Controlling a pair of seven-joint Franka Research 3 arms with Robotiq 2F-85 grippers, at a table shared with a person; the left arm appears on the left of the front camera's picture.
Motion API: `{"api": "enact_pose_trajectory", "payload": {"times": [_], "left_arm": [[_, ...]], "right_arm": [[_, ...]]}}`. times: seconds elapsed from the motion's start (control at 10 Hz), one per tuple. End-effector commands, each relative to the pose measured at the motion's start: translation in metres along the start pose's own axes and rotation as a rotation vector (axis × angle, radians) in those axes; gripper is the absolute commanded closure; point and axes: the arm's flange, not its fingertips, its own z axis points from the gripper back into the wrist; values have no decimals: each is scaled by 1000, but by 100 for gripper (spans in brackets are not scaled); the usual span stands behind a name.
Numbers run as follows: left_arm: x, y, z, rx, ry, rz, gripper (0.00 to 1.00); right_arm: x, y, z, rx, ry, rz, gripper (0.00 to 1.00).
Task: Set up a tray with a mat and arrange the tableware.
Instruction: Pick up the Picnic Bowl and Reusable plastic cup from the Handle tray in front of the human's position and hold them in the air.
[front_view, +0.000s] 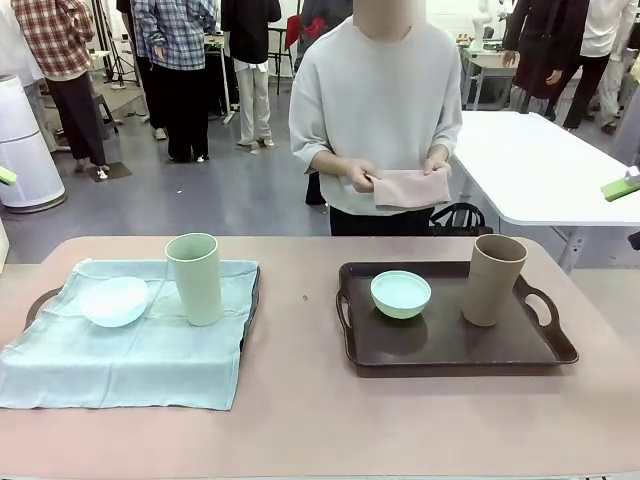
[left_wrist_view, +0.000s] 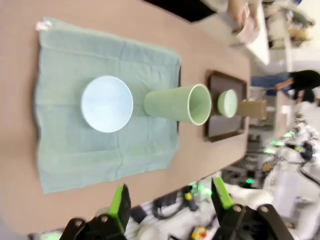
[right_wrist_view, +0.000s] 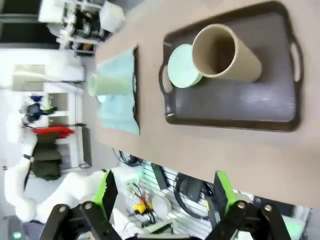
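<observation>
L jaws & R jaws are both standing wide, holding nothing, up off the counter (front_view: 300, 420). L tray (front_view: 253, 300) is lying under a teal mat (front_view: 140, 350), w/ blue bowl (front_view: 114, 300) sitting just beside green tumbler (front_view: 195, 278). R tray (front_view: 450, 345), bare, is carrying mint bowl (front_view: 401, 293) & tan tumbler (front_view: 493, 280), apart. Person's hands (front_view: 358, 178) are holding a pink mat (front_view: 410, 187) at far side.

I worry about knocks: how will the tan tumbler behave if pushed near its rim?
The tan tumbler is tall and narrow, so it would probably tip rather than slide. It looks empty, so likely light. Once down, its round, tapered body might roll on the tray.
</observation>
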Motion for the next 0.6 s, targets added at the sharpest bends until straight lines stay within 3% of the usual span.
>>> {"api": "enact_pose_trajectory", "payload": {"times": [0.0, 0.1, 0.5], "left_arm": [[-6, -6, -5, 123, -17, -87, 15], [0, 0, 0, 0, 0, 0, 15], [0, 0, 0, 0, 0, 0, 15]], "right_arm": [[4, 14, -5, -50, 29, 2, 0], [4, 14, -5, -50, 29, 2, 0], [2, 13, -8, -50, 17, 17, 0]]}}
